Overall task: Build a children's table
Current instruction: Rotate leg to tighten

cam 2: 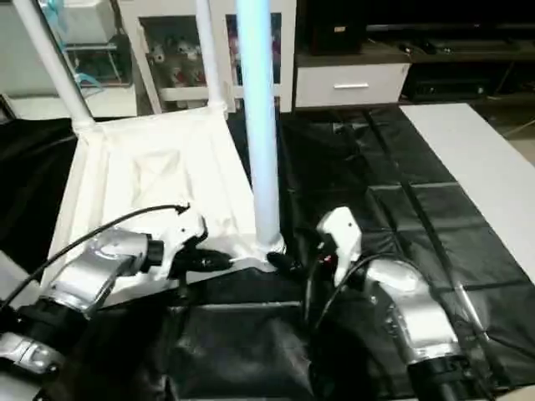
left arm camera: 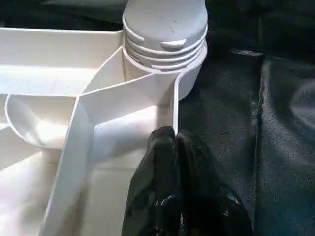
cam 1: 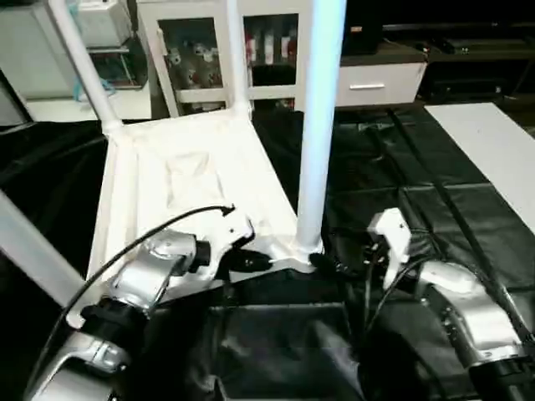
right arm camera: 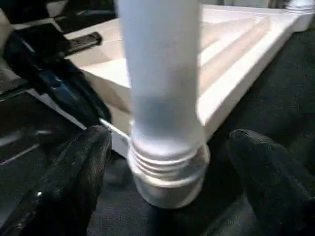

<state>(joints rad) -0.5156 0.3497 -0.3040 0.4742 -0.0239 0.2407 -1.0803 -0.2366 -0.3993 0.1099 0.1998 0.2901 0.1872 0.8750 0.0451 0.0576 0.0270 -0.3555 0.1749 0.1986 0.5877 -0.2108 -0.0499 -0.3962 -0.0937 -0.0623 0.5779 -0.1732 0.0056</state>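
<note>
The white tabletop [cam 1: 192,167] lies underside up on the black-covered work table [cam 1: 401,167]. Legs stand in its two far corners [cam 1: 84,58] [cam 1: 236,50], and another leg [cam 1: 33,259] crosses the near left. A tall white leg [cam 1: 319,125] stands upright in the near right corner socket [left arm camera: 189,73], its threaded end [right arm camera: 165,164] showing. My left gripper [cam 1: 261,261] is shut on the tabletop's thin rim [left arm camera: 174,105] just beside that socket. My right gripper [right arm camera: 167,142] is open, with one finger [right arm camera: 81,162] on each side of the leg's base and a gap to both.
A white cabinet [cam 1: 196,58] and a low drawer unit [cam 1: 376,83] stand behind the work table. A white board [cam 1: 493,142] lies at the right. A black cable [cam 1: 125,251] runs along my left forearm.
</note>
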